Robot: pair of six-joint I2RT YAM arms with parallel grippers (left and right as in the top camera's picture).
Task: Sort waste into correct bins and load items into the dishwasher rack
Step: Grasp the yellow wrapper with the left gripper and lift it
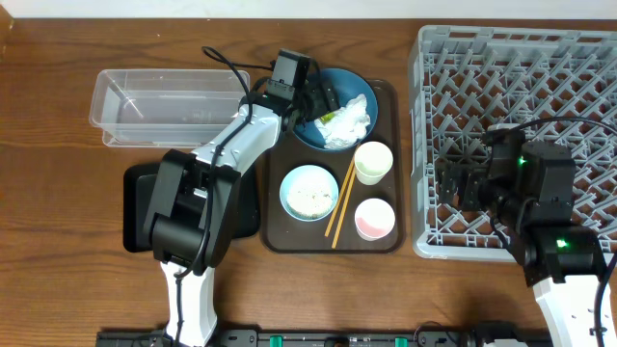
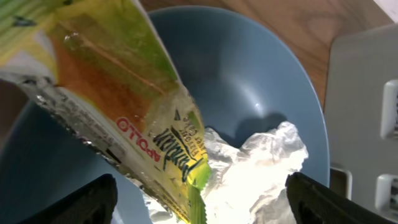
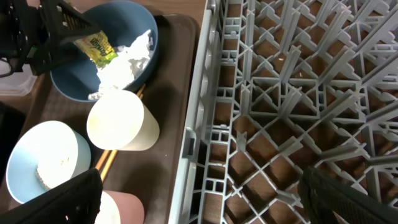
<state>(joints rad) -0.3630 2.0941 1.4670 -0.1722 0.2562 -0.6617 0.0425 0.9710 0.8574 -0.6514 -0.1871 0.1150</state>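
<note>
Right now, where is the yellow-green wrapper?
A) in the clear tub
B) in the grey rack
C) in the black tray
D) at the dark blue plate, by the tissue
D: the wrapper sits against the tissue over the dark blue plate, right at the left hand.

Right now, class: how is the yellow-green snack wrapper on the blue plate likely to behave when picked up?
The snack wrapper looks thin and creased, so probably floppy and very light. Its glossy film could slip when pinched. With the crumpled tissue right beside it, it may drag some along.
</note>
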